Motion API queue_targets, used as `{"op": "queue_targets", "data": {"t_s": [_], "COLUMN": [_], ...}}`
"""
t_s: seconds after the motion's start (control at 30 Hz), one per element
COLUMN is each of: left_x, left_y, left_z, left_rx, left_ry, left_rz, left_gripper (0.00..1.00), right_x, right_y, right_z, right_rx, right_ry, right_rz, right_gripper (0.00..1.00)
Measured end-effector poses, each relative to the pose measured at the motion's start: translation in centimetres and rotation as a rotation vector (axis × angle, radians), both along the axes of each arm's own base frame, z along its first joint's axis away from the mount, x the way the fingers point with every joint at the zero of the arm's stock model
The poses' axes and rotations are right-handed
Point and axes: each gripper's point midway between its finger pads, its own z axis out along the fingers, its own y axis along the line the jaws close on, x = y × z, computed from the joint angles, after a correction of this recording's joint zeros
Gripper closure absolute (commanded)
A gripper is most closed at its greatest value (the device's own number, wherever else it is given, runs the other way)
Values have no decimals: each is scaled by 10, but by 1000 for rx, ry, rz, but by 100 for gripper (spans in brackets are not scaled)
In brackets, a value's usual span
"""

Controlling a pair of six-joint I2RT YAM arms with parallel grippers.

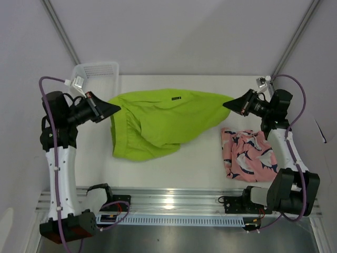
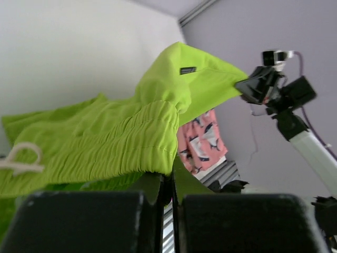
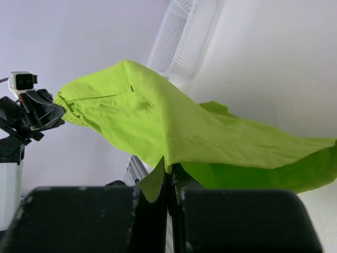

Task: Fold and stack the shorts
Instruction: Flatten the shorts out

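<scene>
Shorts, first pair: plain lime green soft fabric shorts (image 1: 158, 124) with a ribbed elastic waistband, stretched above the middle of the white tabletop (image 1: 200, 161) between the two arms.
Hang of first pair: upper edge pulled taut and raised at both ends; the lower part sags in loose folds above the tabletop.
Details of first pair: small dark label (image 1: 174, 98) near the upper edge; white drawstring loop (image 2: 23, 158) lying on the waistband, seen from the left wrist.
Left jaws: clenched on the left end of the green shorts, a fold of fabric pinched between them, just below the waistband in the left wrist view.
Right jaws: clenched on the right end of the green shorts, a point of cloth pinched between them.
Shorts, second pair: pink soft fabric shorts with navy-and-white fish-like print (image 1: 247, 155), crumpled flat on the tabletop at the right, on the near side of the right jaws and just beside the right arm; neither arm holds them.
Basket: white mesh plastic basket (image 1: 97, 71) at the far left corner of the tabletop, behind the left arm.
</scene>
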Motion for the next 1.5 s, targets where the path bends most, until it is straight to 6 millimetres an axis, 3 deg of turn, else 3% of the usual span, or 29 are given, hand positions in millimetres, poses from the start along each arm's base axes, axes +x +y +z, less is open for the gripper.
{"op": "queue_targets", "data": {"t_s": [0.13, 0.27, 0.37, 0.47, 0.7, 0.93, 1.07, 1.3, 1.4, 1.5], "left_x": [-29, -50, -54, -54, -60, -100, -139, -221, -236, -232], "left_y": [-13, -23, -24, -25, -25, -38, -52, -80, -85, -83], "left_z": [67, 104, 118, 127, 149, 187, 216, 260, 269, 269], "left_rx": [-26, -66, -90, -123, -184, -147, -97, 46, 86, 94], "left_ry": [-195, -306, -337, -350, -409, -584, -712, -973, -1033, -1040], "left_rz": [-51, -115, -143, -170, -221, -249, -263, -275, -257, -237], "left_gripper": [100, 100, 100, 100, 100, 100, 100, 100, 100, 100], "right_x": [-19, -38, -49, -52, -50, -85, -126, -220, -245, -240], "right_y": [-10, -30, -49, -62, -76, -68, -47, 3, 11, 4], "right_z": [42, 85, 118, 138, 149, 182, 220, 296, 313, 312], "right_rx": [20, 7, 6, 36, 140, 131, 65, -83, -84, -50], "right_ry": [-93, -230, -338, -395, -386, -507, -652, -996, -1083, -1060], "right_rz": [-43, -150, -232, -277, -288, -305, -318, -364, -375, -392], "right_gripper": [100, 100, 100, 100, 100, 100, 100, 100, 100, 100]}}
